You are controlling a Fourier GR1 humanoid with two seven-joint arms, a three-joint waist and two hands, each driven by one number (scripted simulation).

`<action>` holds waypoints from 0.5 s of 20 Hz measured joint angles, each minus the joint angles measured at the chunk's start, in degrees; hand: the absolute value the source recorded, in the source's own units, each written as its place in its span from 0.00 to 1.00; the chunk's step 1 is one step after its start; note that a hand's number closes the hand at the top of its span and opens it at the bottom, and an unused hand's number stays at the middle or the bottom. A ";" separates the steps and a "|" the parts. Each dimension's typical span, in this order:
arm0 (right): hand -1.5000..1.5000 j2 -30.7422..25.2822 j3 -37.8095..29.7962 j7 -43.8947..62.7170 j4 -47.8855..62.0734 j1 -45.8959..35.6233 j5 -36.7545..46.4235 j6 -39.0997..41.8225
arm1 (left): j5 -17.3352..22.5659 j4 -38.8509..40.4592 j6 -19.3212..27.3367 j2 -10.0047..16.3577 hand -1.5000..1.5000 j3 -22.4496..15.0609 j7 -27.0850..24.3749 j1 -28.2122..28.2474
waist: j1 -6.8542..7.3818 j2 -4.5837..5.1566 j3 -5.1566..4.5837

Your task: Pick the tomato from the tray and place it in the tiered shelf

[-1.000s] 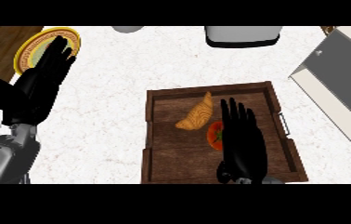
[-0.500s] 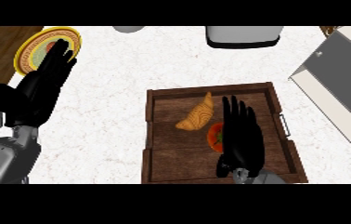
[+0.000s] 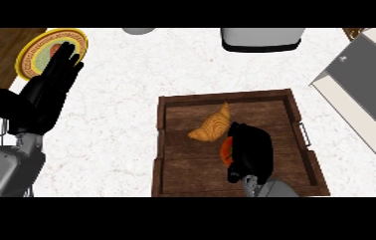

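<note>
Your right hand (image 3: pixel 249 147) is curled round the tomato (image 3: pixel 226 151) inside the tray (image 3: pixel 220 95). Well to its left, your left hand (image 3: pixel 50 87) rests open.

My right hand (image 3: pixel 249 152) is inside the tray (image 3: pixel 220 96), curled over the tomato (image 3: pixel 226 150). The croissant (image 3: pixel 210 127) crowds in just beside it on the left, and the tray's right wall and handle (image 3: pixel 303 134) stand near on the other side. Between the tray and the tiered shelf (image 3: pixel 352 69) lies bare counter (image 3: pixel 294 69). A grey container (image 3: pixel 263 39) stands at the far edge, apart from that gap.
</note>
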 measured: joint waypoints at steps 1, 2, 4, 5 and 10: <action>1.00 0.07 -0.10 -0.43 0.62 -0.69 0.40 -0.04 | 0.00 0.25 0.04 -0.05 0.50 -0.01 -0.10 -0.19 | 0.05 0.00 -0.02; 1.00 -0.05 0.04 -0.92 0.91 -0.70 0.92 -0.38 | 0.18 0.51 -0.04 -0.05 0.50 0.15 -0.03 -0.31 | 0.03 -0.06 -0.06; 1.00 0.15 0.41 -1.41 1.62 -1.26 2.25 -0.99 | -0.06 1.00 0.09 -0.24 0.50 -0.12 -0.37 -0.41 | 0.04 -0.12 -0.06; 1.00 0.42 0.65 -1.41 2.03 -1.63 2.95 -1.09 | 0.05 1.07 0.16 -0.27 0.50 -0.04 -0.19 -0.57 | 0.05 -0.14 -0.09; 1.00 -0.66 5.50 -5.21 -1.69 1.64 3.82 -1.21 | 0.28 1.15 0.32 -0.03 0.50 -0.51 -0.57 0.30 | -0.47 -0.34 -0.32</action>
